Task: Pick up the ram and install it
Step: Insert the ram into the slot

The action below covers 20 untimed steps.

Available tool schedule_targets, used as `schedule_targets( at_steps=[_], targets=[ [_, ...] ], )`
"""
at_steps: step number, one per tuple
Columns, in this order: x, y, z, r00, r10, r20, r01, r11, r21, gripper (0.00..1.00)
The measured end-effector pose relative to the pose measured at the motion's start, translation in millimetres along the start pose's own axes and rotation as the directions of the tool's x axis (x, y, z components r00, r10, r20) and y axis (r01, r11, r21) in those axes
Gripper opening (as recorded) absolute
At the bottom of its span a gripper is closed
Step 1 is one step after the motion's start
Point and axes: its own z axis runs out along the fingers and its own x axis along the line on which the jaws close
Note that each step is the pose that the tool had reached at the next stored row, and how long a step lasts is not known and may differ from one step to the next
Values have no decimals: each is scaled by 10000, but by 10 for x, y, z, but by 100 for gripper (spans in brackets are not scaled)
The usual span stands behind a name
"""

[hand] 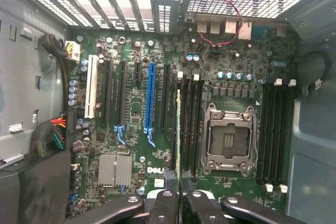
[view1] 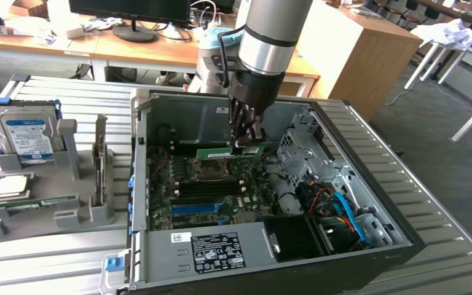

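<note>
- The ram (view1: 234,151) is up off its rack, a long thin green stick with a pale label on its face.
- It's held level, long side running across the case, standing on its edge, hanging inside the open computer above the board.
- It's gripped at the top edge near the middle, both ends sticking out free.
- From the wrist camera the ram (hand: 179,129) shows edge-on, a slim pale-green line over the dark memory slots beside the processor socket.
- Whether it touches a slot can't be told.
</note>
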Motion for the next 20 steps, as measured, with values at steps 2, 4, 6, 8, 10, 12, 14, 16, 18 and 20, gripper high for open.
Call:
schedule_targets(
  at_steps=[2,4,6,8,10,12,14,16,18,20],
  targets=[
    [1,0,39,10000,0,1,0,10000,0,13],
    [1,0,42,10000,0,1,0,10000,-1,13],
    [1,0,46,10000,0,0,0,10000,-1,13],
    [1,0,69,10000,0,1,0,10000,0,13],
    [1,1,71,10000,1,0,-1,10000,-1,13],
    [1,7,74,10000,4,0,-4,10000,0,13],
    [1,12,78,10000,0,1,0,10000,0,13],
    [1,23,81,10000,1,0,-1,10000,-1,13],
    [1,36,85,10000,1,1,-1,10000,0,13],
    [0,44,88,10000,0,0,0,10000,-1,13]
  ],
)
